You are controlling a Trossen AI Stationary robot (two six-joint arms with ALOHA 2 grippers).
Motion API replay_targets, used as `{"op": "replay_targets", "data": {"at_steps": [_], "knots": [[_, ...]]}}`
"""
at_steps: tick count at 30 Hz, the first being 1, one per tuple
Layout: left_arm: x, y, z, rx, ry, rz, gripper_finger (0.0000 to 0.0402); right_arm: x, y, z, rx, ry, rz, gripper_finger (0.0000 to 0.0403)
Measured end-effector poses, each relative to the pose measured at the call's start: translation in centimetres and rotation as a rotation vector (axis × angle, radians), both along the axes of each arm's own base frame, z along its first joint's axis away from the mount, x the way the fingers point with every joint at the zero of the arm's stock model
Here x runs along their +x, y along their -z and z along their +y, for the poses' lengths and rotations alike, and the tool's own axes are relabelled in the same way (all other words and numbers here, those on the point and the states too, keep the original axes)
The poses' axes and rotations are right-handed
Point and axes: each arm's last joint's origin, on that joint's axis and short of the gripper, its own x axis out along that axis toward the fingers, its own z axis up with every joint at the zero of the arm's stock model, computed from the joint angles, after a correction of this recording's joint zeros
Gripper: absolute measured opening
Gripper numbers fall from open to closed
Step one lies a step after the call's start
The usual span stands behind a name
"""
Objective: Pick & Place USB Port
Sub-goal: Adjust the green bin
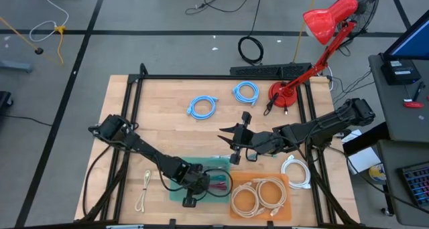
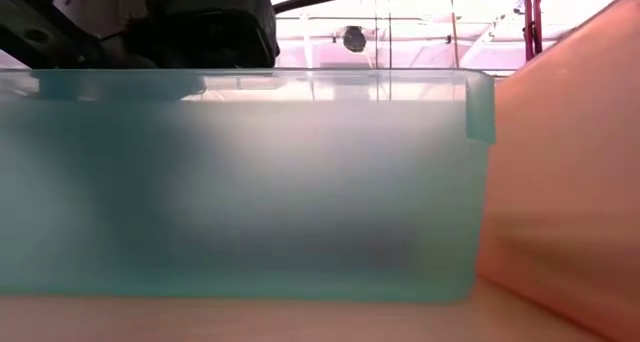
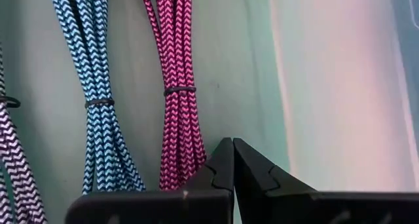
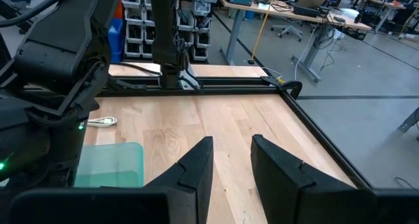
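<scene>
No brand, label or writing can be read on anything here.

The left gripper [image 3: 232, 160] hangs down inside the green bin [image 1: 179, 189] at the near edge of the table [image 1: 167, 122], its two dark fingertips pressed together with nothing between them. Just beyond the tips lies a pink braided cable [image 3: 175, 86], bundled with a small dark tie, and beside it a blue braided cable [image 3: 98, 86] tied the same way; the tips sit close by the pink bundle, though I cannot tell whether they touch it. A black-and-white braided cable [image 3: 13, 158] shows at the edge of that view.

The right gripper [image 1: 228, 136] is above the bare wood near the middle of the table, well apart from the bin, its fingers [image 4: 196, 168] standing partly apart and holding nothing.

To the right of the green bin sits an orange tray [image 1: 234, 215] holding coiled cream cables [image 1: 258, 192]. A white cable [image 1: 295, 170] lies further right, a loose cream cable [image 1: 144, 189] left of the bin, and two blue coils [image 1: 201, 106] at the far side by a red lamp [image 1: 322, 28].
</scene>
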Motion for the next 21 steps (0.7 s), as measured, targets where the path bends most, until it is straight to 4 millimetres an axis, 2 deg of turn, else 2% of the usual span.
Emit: {"op": "replay_targets", "data": {"at_steps": [9,21], "knots": [[0.0,-0.6,0.4,0.066,-0.066,-0.044,0.0000,0.0,0.0,0.0,0.000,0.000,0.000,0.0095],[-2.2,-4.9,-0.3,0.086,-0.087,-0.098,0.0001,0.0,0.0,0.0,0.000,0.000,0.001,0.0095]]}}
